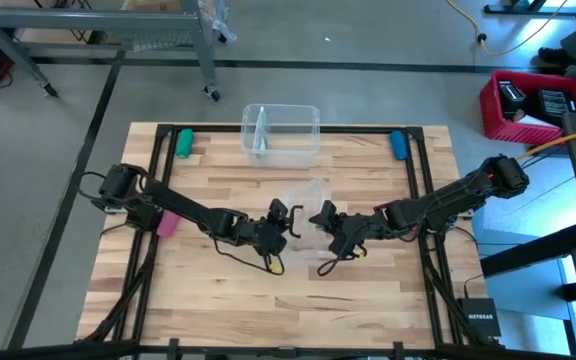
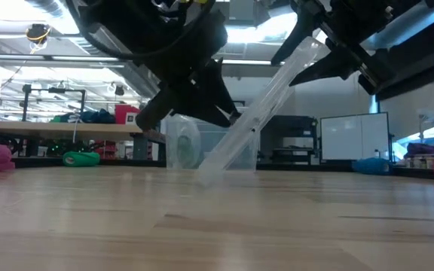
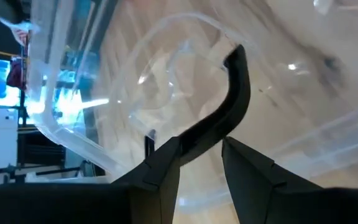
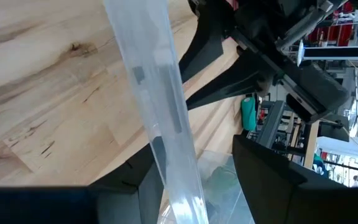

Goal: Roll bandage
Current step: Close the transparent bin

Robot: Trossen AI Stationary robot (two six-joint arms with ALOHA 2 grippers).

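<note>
Both grippers meet on a clear lid; no long green bandage is in sight.
The right gripper [image 1: 324, 216] has its fingers around the clear plastic lid [image 2: 256, 119], which slants from its fingers down to the table; the left gripper [image 1: 286, 214] is right against the lid, though I cannot tell if it grips. Beyond both stands a clear container [image 1: 308, 150], and farther off, nearer the left arm, a small green roll [image 1: 183, 143].

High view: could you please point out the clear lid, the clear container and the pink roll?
clear lid [image 1: 306, 197], high view, its middle.
clear container [image 1: 318, 130], high view, its right wall.
pink roll [image 1: 166, 223], high view, its middle.
</note>
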